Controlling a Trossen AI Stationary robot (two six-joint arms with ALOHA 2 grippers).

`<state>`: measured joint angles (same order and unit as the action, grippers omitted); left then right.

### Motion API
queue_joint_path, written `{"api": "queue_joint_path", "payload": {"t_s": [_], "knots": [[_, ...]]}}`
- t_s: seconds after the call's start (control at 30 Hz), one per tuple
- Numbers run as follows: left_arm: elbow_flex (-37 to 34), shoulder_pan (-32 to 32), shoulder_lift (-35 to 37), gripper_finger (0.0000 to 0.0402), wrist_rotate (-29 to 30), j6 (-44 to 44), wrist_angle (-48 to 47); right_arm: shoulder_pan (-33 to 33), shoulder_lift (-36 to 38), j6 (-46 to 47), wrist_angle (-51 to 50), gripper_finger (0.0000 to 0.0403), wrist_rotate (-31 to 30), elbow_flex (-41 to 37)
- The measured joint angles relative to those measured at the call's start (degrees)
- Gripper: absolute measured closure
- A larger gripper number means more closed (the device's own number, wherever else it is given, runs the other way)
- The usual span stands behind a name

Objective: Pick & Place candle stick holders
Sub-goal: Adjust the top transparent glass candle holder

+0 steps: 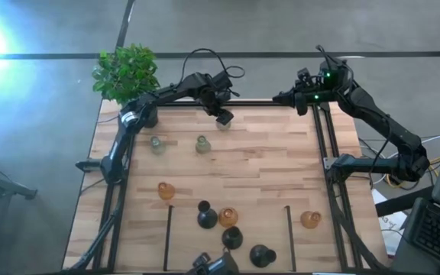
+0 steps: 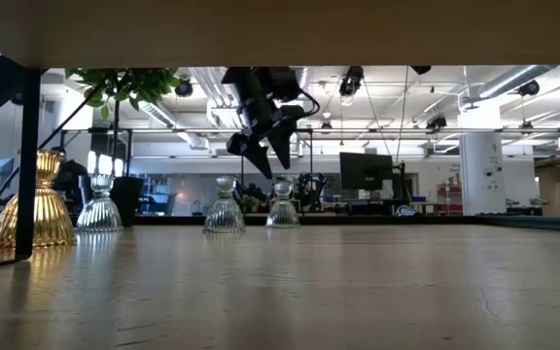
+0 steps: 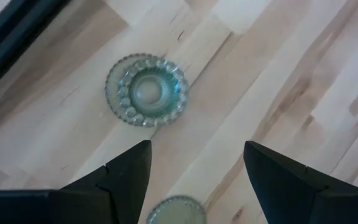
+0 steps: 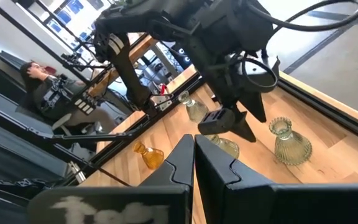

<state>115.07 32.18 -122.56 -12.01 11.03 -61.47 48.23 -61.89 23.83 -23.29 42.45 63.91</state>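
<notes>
the left gripper (image 1: 224,118) hovers, fingers spread, above a pale green candle stick holder (image 3: 146,91) standing just beyond its fingertips: likely the approach; next, descend and straddle its neck. the right gripper (image 1: 299,101) waits, fingers pressed together.

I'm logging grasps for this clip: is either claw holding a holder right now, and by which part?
Nothing is held. The left claw hangs open above a pale green holder, apart from it. The right claw is shut and empty at the table's far edge.
</notes>
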Motion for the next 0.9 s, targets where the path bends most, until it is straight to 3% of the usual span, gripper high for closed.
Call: {"api": "queue_joint_path", "payload": {"t_s": [0.9], "knots": [[2.99,1.91,0.24,0.0142,-1.03,-1.37,-0.17,0.0,0.02,-0.26,-0.02,0.0394,0.05,0.6]]}}
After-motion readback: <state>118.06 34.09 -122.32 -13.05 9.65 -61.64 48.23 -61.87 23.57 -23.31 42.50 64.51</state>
